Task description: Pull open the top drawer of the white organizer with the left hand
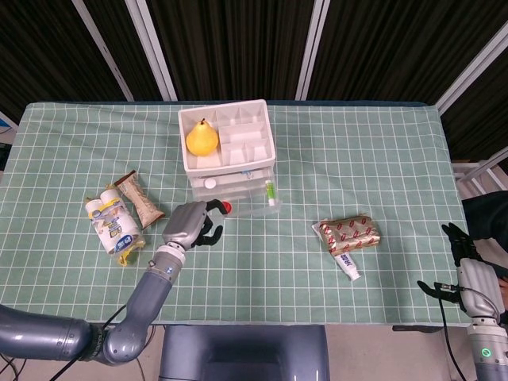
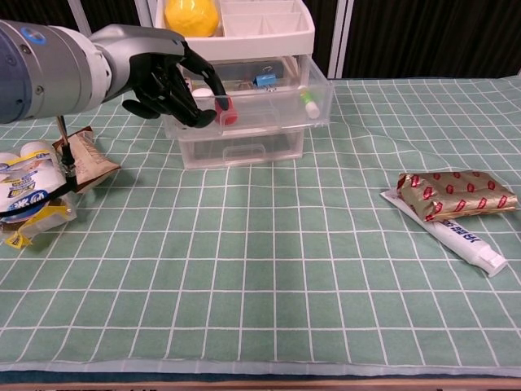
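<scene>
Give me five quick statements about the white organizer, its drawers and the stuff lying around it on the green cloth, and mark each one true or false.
1. The top drawer of the white plastic organizer is pulled out. True.
2. The robot's left hand is at the top drawer's front left corner. True.
3. The yellow pear lies inside the bottom drawer. False: it sits in the open tray on top.
4. The white toothpaste tube lies left of the organizer. False: it lies to the right, under the gold-and-red packet.
5. The bottom drawer is pulled out as well. False: it is pushed in.
</scene>
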Tool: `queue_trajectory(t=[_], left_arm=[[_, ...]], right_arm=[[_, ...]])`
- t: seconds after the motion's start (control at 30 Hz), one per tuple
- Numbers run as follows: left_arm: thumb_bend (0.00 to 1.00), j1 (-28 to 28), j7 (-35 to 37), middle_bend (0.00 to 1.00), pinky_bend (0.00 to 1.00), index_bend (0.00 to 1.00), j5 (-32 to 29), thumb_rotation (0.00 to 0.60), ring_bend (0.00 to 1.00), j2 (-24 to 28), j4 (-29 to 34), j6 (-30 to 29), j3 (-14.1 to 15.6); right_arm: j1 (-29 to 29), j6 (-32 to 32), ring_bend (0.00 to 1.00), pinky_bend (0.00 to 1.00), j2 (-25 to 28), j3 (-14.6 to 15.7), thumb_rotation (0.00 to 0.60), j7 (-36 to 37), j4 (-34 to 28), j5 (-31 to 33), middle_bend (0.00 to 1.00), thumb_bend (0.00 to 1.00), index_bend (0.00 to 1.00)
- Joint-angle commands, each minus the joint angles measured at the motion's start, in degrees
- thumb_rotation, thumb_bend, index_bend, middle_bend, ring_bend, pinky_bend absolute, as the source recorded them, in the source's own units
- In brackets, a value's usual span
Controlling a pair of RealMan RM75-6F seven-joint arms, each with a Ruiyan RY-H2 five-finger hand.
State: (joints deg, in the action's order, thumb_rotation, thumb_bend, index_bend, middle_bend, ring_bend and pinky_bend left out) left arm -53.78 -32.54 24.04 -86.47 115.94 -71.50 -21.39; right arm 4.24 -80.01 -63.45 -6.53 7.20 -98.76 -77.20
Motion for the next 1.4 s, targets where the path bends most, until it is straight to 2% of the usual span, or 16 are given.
queue_trajectory(t=[0.03, 0.27, 0.43, 0.73, 0.93, 1.07, 1.23, 1.4], left_arm=[[0.39, -0.04, 0.01, 1.0, 1.0, 0.36, 0.39, 0.6, 1.0, 0.28, 0.57, -0.33, 0.43], [0.12, -0.21, -0.41, 1.0, 1.0, 0.25, 1.34, 0.6, 1.0, 0.75, 0.46, -0.88, 1.37], [0.04, -0.33, -0.13, 1.0, 1.0, 0.23, 1.68, 0.6, 1.0, 0.98, 0.62, -0.78, 1.52], [0.04, -0.19, -0.07, 1.0, 1.0, 0.23, 3.36, 0.6, 1.0, 2.69, 3.42, -1.37, 1.88], [0.13, -0.34, -1.84, 1.0, 1.0, 0.24, 6.52, 0.6, 1.0, 5.83, 7.11, -2.71, 1.93], [0.15, -2.55, -5.94, 1.0, 1.0, 0.28, 7.71, 0.6, 1.0, 8.56, 6.41, -2.26, 1.05], [0.16, -7.28, -12.16, 1.0, 1.0, 0.33, 6.13, 0.6, 1.0, 13.17, 2.59, 3.94, 0.49], [0.17, -12.29, -15.49, 1.0, 1.0, 0.35, 4.5, 0.6, 1.0, 18.97, -3.79, 17.39, 1.81]], right_arm=[[0.0, 0.01, 0.0, 0.23, 0.01, -0.01, 0.6, 0.03, 0.0, 0.02, 0.0, 0.09, 0.0], [0.0, -0.01, 0.0, 0.23, 0.01, 0.0, 0.6, 0.11, 0.06, -0.06, 0.0, 0.09, 0.0], [-0.01, -0.06, 0.0, 0.23, -0.02, 0.02, 0.6, 0.02, 0.08, -0.11, 0.0, 0.09, 0.0], [-0.01, -0.06, 0.0, 0.23, -0.03, 0.0, 0.6, 0.02, 0.18, -0.09, 0.0, 0.09, 0.0], [-0.03, -0.14, 0.0, 0.23, -0.04, 0.04, 0.6, -0.02, 0.17, -0.22, 0.0, 0.09, 0.0], [-0.05, -0.18, 0.0, 0.23, -0.05, 0.1, 0.6, -0.1, 0.11, -0.32, 0.0, 0.09, 0.0], [-0.04, -0.21, 0.0, 0.23, -0.12, 0.1, 0.6, -0.3, 0.18, -0.31, 0.0, 0.09, 0.0], [0.02, -0.05, 0.0, 0.23, -0.16, 0.05, 0.6, -0.4, 0.33, -0.1, 0.0, 0.09, 0.0]])
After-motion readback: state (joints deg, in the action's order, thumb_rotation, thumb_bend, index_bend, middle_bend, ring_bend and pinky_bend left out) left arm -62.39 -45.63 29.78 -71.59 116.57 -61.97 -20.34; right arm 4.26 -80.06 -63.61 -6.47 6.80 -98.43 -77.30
